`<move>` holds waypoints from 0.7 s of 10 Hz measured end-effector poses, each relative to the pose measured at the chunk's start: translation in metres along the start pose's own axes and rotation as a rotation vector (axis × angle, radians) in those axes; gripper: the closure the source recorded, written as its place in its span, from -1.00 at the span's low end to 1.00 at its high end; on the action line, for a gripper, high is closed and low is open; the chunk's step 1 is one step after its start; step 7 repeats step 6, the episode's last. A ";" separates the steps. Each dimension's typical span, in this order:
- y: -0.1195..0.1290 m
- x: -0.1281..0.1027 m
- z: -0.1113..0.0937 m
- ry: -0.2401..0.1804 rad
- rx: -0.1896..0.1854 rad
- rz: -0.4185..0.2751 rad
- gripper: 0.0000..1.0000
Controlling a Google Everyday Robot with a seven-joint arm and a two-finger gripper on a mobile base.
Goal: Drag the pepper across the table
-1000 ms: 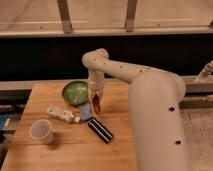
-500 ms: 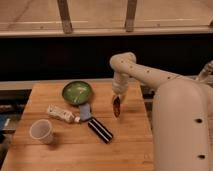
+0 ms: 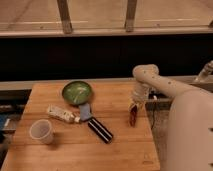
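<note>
- Six loose things share the table (image 3: 60, 157), a light butcher-block top with plank grain running its length.
- Nearest us on the left we see a pale, translucent plastic cup (image 3: 41, 131), round and upright.
- Just right of centre lies a black striped bar (image 3: 100, 131), rectangular and set diagonally.
- Touching its upper end is a small grey-blue object (image 3: 85, 111) whose make we cannot tell.
- Beside that, a white tube (image 3: 62, 114) lies on its side, slanted, its cap end toward the grey-blue piece.
- Near the right edge the pepper (image 3: 132, 114) stands nearly upright: slender, tapered, glossy dark red, its lower tip at the wood.
- The gripper (image 3: 135, 104) hangs straight down over it, fingers closed around the pepper's upper part.
- Farther back sits a green bowl (image 3: 77, 92), round and shiny, a pale utensil-like streak inside it.
- We see the white arm (image 3: 172, 92) rising from the gripper to a rounded elbow, then sloping down-right to the bulky body.
</note>
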 end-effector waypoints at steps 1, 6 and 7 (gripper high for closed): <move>-0.004 0.002 0.009 0.019 0.002 0.000 0.84; 0.003 0.004 0.028 0.058 0.011 -0.018 -0.04; 0.003 0.004 0.028 0.058 0.011 -0.018 -0.04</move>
